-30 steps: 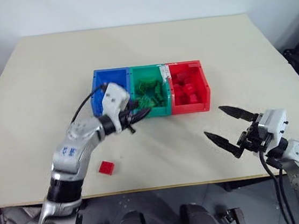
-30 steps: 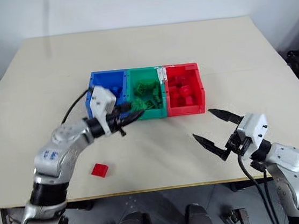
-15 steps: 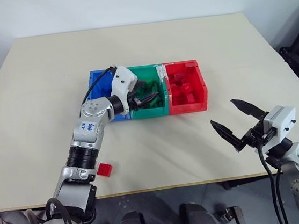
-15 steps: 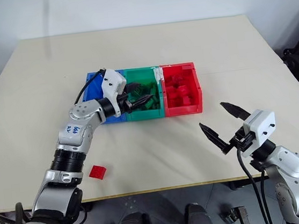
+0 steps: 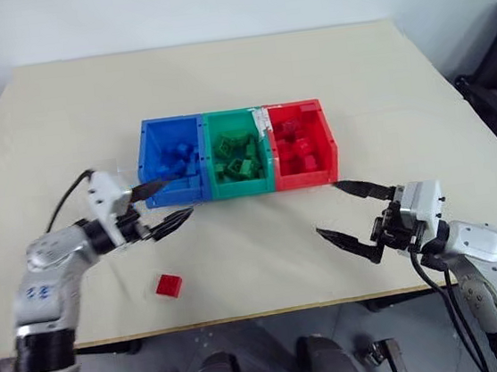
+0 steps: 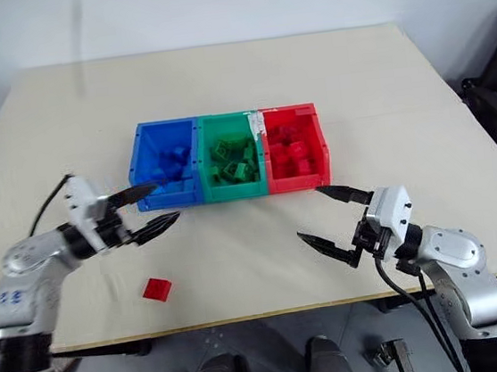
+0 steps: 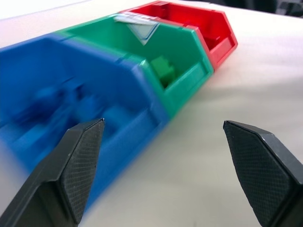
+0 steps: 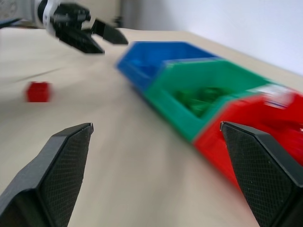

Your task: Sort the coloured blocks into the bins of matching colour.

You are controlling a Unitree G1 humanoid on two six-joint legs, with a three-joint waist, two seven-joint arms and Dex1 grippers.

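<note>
While loose, red block (image 5: pixel 168 286) below left gripper (image 5: pixel 167 205).

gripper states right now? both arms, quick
Left gripper: open, holding nothing, in front of the blue bin.
Right gripper: open wide, holding nothing, over the table.

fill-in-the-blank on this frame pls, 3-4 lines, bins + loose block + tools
1. The middle bin of the row is ____.
2. The one block lying loose on the table is ____.
3. The left tool is open and holds ____.
4. The loose block lies nearest the ____ tool; the right tool is open too.

Missing: green; red; nothing; left
</note>
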